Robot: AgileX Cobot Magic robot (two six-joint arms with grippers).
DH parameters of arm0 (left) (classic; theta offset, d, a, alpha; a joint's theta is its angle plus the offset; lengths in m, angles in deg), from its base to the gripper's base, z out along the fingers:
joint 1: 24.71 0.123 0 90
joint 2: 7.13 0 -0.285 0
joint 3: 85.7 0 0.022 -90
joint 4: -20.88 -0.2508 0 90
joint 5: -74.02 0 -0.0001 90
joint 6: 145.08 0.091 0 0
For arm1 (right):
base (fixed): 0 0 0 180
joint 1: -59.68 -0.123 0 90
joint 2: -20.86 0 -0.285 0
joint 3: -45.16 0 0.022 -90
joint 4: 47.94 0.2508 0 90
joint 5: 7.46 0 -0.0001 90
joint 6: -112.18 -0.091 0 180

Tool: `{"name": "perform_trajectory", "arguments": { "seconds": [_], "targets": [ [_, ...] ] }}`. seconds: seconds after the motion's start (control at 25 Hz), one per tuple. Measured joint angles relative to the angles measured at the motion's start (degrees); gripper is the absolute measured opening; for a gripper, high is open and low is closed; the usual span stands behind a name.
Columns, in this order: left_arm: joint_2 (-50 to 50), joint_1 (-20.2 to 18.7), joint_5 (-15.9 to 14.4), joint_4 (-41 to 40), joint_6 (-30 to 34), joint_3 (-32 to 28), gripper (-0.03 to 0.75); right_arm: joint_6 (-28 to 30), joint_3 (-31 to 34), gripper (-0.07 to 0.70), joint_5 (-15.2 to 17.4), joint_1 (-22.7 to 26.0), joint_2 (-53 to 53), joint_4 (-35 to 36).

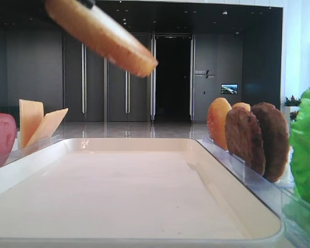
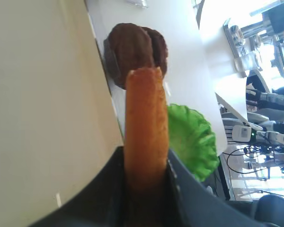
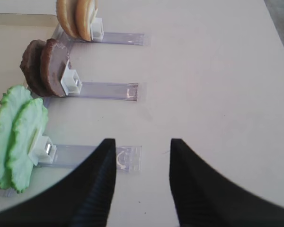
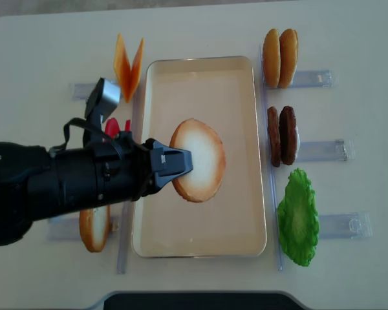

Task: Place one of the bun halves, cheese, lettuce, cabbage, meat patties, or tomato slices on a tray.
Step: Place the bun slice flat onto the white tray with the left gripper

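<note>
Pale tabletop (image 4: 349,39), dark hall behind. Left gripper (image 4: 181,163) clamped on bun half (image 4: 199,159) by its edge; disc tilted, pale face up, held clear above tray (image 4: 200,242), roughly over tray middle. Straight drop onto tray judged sufficient. Right gripper (image 3: 143,165) parted, holding nothing, right of tray beside lettuce (image 3: 14,135). Meat patties (image 4: 281,135) right of tray, well apart from bun half.

A lobby-like hall, judging by tall dark doors (image 1: 171,77), a wall screen (image 1: 229,89) and glossy floor (image 1: 134,129).
</note>
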Motion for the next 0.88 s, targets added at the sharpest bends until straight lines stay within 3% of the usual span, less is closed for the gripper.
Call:
{"name": "perform_trajectory", "arguments": {
  "seconds": [0.24, 0.4, 0.6, 0.88],
  "targets": [
    [-10.4, 7.3, -9.4, 3.7, 10.0, -0.7, 0.141, 0.0, 0.0, 0.293, 0.0, 0.0, 0.0, 0.0],
    [-16.7, 7.7, -11.9, 3.9, 14.1, -0.7, 0.141, 0.0, 0.0, 0.293, 0.0, 0.0, 0.0, 0.0],
    [-22.8, 7.8, -12.8, 4.0, 17.5, 0.2, 0.141, 0.0, 0.0, 0.293, 0.0, 0.0, 0.0, 0.0],
    [-26.9, 7.9, -14.9, 4.1, 20.0, 6.3, 0.141, 0.0, 0.0, 0.293, 0.0, 0.0, 0.0, 0.0]
  ]
}}
